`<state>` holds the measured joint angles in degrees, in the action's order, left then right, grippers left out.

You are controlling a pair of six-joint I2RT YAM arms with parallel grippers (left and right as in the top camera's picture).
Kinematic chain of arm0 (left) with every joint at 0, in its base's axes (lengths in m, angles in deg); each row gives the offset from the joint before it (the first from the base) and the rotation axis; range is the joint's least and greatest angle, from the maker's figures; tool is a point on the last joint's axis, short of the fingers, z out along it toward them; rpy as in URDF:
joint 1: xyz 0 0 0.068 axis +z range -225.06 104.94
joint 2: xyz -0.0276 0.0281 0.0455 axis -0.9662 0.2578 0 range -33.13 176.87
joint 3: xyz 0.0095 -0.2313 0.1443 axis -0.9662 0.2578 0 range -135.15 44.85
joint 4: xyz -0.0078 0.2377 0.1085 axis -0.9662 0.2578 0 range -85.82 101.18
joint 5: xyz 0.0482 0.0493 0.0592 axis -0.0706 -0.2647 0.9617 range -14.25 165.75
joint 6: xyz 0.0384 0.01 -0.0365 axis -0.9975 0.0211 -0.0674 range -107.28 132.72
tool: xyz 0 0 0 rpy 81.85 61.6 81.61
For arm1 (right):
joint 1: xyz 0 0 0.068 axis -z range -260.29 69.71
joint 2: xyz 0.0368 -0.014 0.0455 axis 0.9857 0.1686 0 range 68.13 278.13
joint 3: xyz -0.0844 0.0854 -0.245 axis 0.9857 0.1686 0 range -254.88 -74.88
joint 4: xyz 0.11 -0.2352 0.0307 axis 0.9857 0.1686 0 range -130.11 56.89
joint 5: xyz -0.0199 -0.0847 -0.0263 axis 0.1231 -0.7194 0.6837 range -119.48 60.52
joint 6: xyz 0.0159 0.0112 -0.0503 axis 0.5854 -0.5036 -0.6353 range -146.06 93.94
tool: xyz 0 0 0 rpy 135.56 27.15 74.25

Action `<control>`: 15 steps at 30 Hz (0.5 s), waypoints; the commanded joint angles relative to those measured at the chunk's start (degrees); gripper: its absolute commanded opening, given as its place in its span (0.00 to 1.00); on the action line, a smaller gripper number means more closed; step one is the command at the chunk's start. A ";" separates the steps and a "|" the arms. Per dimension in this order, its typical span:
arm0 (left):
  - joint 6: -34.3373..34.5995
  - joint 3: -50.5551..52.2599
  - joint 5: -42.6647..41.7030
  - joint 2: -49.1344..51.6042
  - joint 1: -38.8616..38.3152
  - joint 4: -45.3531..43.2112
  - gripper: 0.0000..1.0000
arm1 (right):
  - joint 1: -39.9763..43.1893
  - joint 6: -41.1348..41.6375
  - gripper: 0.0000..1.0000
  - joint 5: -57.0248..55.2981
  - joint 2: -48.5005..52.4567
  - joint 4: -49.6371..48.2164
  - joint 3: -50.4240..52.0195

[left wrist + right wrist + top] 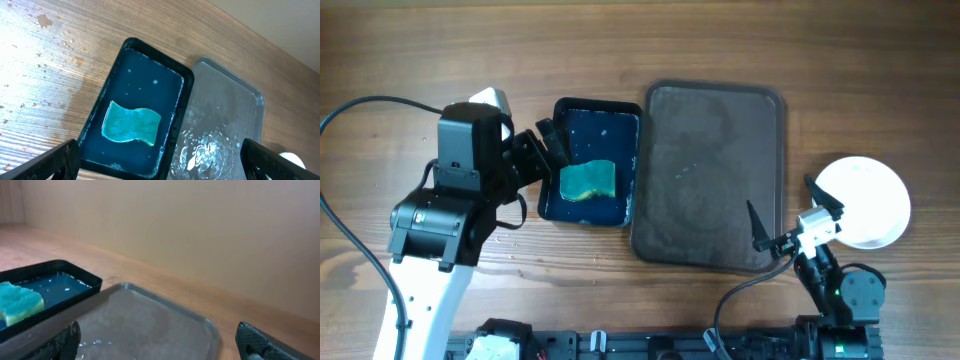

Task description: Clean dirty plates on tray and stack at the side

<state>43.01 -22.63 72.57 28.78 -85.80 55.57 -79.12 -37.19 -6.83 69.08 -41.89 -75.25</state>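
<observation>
A: Overhead first. Where's the plate?
B: White plate [865,200] lies on the table [400,60] at the right, just beside the grey tray [710,180] and off it. Can't tell if it's one plate or several.
A: Grippers?
B: Left gripper [545,152] hovers at the left edge of the black tub [592,108], jaws apart, nothing in them. Right gripper [790,212] sits between the tray's right edge and the plate, jaws spread wide, holding nothing.
A: What's in the tub?
B: Blue water and a green-yellow sponge [588,181] near its middle. Tub touches the tray's left side.
A: Left wrist?
B: It looks down on tub and sponge. Both fingertips [50,162] show only at the bottom corners, far apart. Tray right of the tub shows wet streaks [210,147]. Droplets on the wood at left. A sliver of the plate shows at bottom right.
A: Right wrist?
B: Low view across the tray; tub and sponge at left. Fingertips [270,345] are at the bottom corners, wide apart, gripping nothing. Plate is out of view here.
</observation>
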 commanded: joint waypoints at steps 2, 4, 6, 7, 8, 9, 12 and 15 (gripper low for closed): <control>-0.26 -0.79 -0.85 -0.24 0.33 -0.11 1.00 | -0.35 0.61 1.00 -0.81 -0.31 -0.02 0.07; -0.26 -0.79 -0.85 -0.24 0.33 -0.11 1.00 | -0.35 0.61 1.00 -0.81 -0.24 -0.02 0.07; -0.26 -0.79 -0.85 -0.24 0.33 -0.11 1.00 | -0.35 0.63 1.00 -0.81 -0.15 -0.02 0.07; -0.26 -0.79 -0.85 -0.24 0.33 -0.11 1.00 | -0.35 0.61 1.00 -0.81 -0.15 -0.02 0.07; -0.26 -0.79 -0.85 -0.24 0.33 -0.11 1.00 | -0.35 0.63 1.00 -0.81 -0.15 -0.02 0.07; -0.26 -0.79 -0.85 -0.24 0.33 -0.11 1.00 | -0.35 0.61 1.00 -0.81 -0.15 -0.02 0.07; -0.26 -0.79 -0.85 -0.24 0.31 -0.11 1.00 | -0.35 0.63 1.00 -0.81 -0.15 -0.02 0.07; -0.28 -0.79 2.47 -0.50 0.33 1.03 1.00 | -0.35 0.61 1.00 -0.81 -0.15 -0.02 0.07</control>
<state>43.01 -22.63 72.66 28.78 -85.80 55.60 -79.15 -37.19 -6.87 69.08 -41.85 -75.25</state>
